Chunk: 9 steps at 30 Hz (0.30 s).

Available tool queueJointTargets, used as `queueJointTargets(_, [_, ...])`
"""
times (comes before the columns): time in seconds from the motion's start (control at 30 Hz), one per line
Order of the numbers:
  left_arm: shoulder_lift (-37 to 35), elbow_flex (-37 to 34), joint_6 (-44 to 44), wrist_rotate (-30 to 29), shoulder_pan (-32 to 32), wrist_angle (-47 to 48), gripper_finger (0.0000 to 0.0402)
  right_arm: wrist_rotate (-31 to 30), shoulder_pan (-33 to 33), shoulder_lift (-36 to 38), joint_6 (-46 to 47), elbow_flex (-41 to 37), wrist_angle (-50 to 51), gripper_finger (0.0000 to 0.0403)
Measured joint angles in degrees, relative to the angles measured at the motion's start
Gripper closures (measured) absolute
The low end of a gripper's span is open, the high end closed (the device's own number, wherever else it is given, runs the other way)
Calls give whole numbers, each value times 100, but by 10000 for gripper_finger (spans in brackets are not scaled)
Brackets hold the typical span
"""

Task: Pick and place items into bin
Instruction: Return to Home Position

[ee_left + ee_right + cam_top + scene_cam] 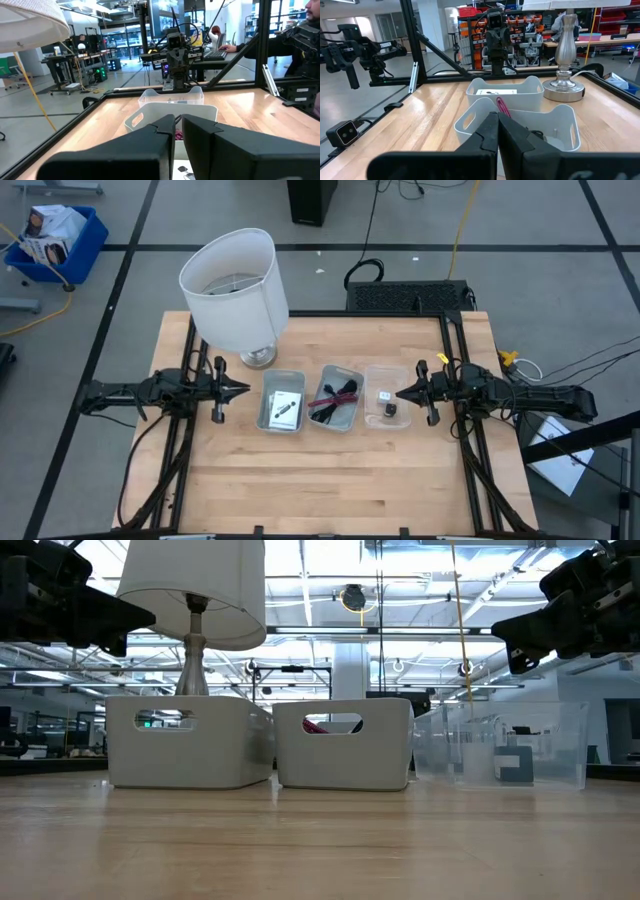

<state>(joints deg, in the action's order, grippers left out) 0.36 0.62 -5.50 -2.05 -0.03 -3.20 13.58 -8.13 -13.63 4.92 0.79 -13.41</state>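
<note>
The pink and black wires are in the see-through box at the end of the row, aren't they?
Not quite. The wires are in the middle grey box, not in the see-through box. The see-through box is at the end of the row, but it holds only a few tiny bits. The high view shows this best.

Robotics lab: equip. racks [522, 22], another robot arm [357, 47], concrete floor [560, 290].
</note>
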Motion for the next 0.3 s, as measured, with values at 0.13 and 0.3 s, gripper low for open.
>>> queueJointTargets(0.13, [0,0,0,-1,1,0,360,2,-2,0,0,0,0,403])
queueJointTargets(0.3, [0,0,0,-32,0,1,360,2,-2,1,-2,-2,0,403])
